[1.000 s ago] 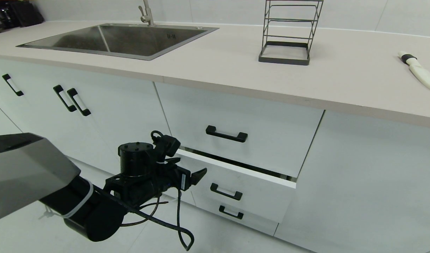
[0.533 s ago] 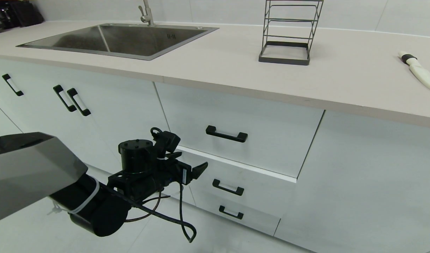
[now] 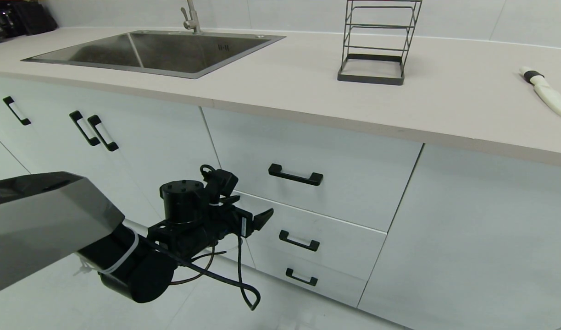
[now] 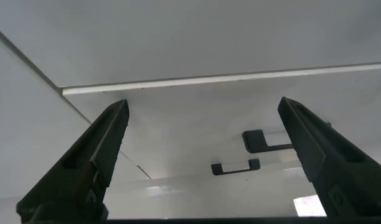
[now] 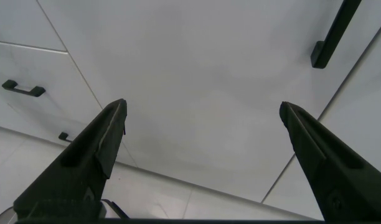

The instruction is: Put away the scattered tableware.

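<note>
The middle drawer (image 3: 317,224) sits flush with the cabinet front, no gap showing along its top edge. The left end effector (image 3: 250,215) is low at that drawer's left end, fingers spread and holding nothing. From the left wrist view, the left end effector (image 4: 203,104) frames the drawer's white top edge between its open fingers. Whether a fingertip touches the drawer front I cannot tell. The right end effector (image 5: 203,106) is also spread and empty, facing plain cabinet fronts; its place relative to the middle drawer is unclear.

The one piece of tableware in view, a pale knife (image 3: 548,94) with a black band, lies on the desk (image 3: 308,91), above the middle drawer and well off to its right. A wire rack (image 3: 376,46) stands on the desk above the drawer.

The step in hand looks like pushing the drawer shut, and that appears done. With the knife out on the desk, the next move likely calls for backing the left arm clear and bringing an arm up to desk height towards the knife.
</note>
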Tool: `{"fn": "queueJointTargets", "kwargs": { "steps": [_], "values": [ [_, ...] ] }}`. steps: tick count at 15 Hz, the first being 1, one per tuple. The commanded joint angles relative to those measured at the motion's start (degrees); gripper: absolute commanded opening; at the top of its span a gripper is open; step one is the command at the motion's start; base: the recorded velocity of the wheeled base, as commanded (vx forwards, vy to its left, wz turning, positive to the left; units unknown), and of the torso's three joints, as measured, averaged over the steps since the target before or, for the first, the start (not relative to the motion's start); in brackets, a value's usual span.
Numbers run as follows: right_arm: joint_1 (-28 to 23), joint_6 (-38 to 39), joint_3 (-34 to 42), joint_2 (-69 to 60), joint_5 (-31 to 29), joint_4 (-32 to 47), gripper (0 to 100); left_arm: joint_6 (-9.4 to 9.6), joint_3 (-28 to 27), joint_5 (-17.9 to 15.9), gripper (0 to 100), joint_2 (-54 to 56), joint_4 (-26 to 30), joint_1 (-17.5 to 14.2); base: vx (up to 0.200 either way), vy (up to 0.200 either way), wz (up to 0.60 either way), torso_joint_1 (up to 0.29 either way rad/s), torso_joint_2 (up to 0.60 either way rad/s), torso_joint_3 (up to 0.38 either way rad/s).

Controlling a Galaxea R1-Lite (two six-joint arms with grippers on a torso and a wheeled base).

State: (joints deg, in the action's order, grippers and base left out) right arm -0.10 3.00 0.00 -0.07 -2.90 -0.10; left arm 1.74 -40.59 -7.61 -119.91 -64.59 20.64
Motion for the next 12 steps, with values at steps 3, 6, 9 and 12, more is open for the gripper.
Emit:
{"fn": "queueJointTargets", "kwargs": {
  "steps": [3, 6, 9, 12],
  "values": [
    [0.0, 0.0, 0.0, 0.1, 0.0, -0.1, 100, 0.01, 6.8, -0.2, 100, 3.6, -2.2, 0.0, 0.000, 0.000, 0.00, 0.000, 0.00, 0.000],
    [0.0, 0.0, 0.0, 0.1, 0.0, -0.1, 100, 0.10, 20.3, -0.9, 100, 16.4, -2.4, 0.0, 0.000, 0.000, 0.00, 0.000, 0.00, 0.000],
    [0.0, 0.0, 0.0, 0.1, 0.0, 0.0, 100, -0.16, 30.0, -0.7, 100, 34.1, -1.5, -0.2, 0.000, 0.000, 0.00, 0.000, 0.00, 0.000],
    [0.0, -1.9, 0.0, 0.1, 0.0, 0.2, 100, 1.16, 33.7, -0.8, 100, 49.9, 3.2, -3.7, 0.000, 0.000, 0.00, 0.000, 0.00, 0.000]
  ]
}}
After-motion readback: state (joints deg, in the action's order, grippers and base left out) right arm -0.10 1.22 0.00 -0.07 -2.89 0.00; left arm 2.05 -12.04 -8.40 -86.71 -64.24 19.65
